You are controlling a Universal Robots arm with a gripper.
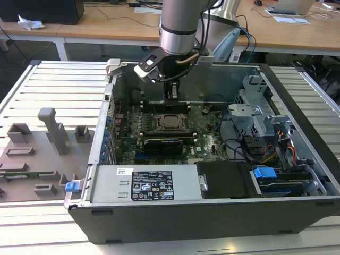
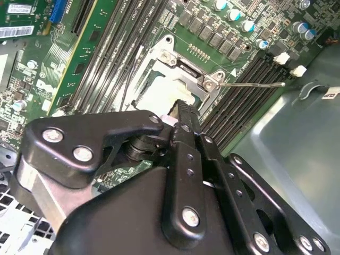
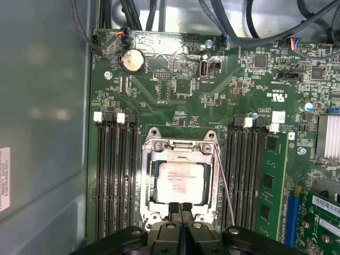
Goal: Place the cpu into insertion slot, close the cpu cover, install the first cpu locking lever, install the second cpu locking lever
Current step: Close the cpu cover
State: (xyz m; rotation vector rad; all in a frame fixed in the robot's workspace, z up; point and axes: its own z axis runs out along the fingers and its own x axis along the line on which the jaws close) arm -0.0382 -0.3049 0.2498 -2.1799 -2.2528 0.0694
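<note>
I see the cpu (image 3: 178, 180) seated in the insertion slot (image 1: 157, 122), with the cpu cover (image 3: 178, 153) lying flat around its edges. In the exterior view my gripper (image 1: 172, 98) hangs at the socket's twelve o'clock edge. Its fingers (image 3: 174, 208) are pressed together on nothing, just beside the cover's rim. A thin locking lever (image 3: 224, 186) angles off toward the memory slots (image 3: 247, 175).
</note>
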